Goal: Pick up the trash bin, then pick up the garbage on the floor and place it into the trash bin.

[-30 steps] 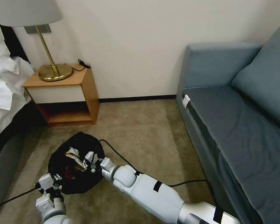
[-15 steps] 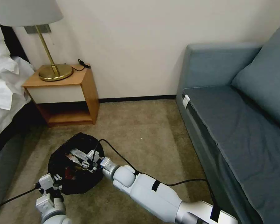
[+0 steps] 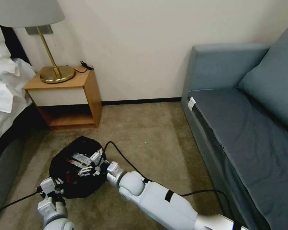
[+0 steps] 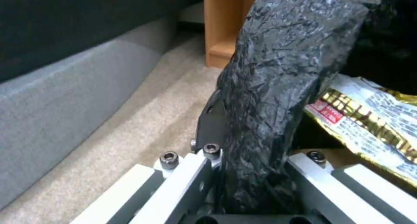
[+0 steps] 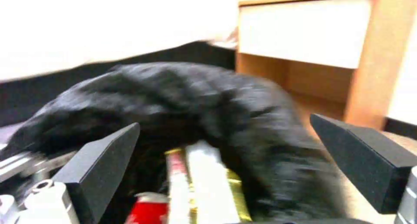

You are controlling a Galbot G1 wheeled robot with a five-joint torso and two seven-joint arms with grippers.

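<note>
Tan carpet lies between nightstand and sofa.

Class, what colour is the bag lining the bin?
Black, crinkly bag; clearest in the left wrist view.

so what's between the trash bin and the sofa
Head view: bare tan carpet, crossed by the right arm's black cable, lies between the trash bin and the sofa.

bin: crinkly black bag over it
garbage: gold and white wrapper with a red patch; a red piece, perhaps a packet, beside it
carpet: tan
nightstand: orange wood, white drawer front
sofa: blue-grey
lamp: brass base, pale shade
</note>
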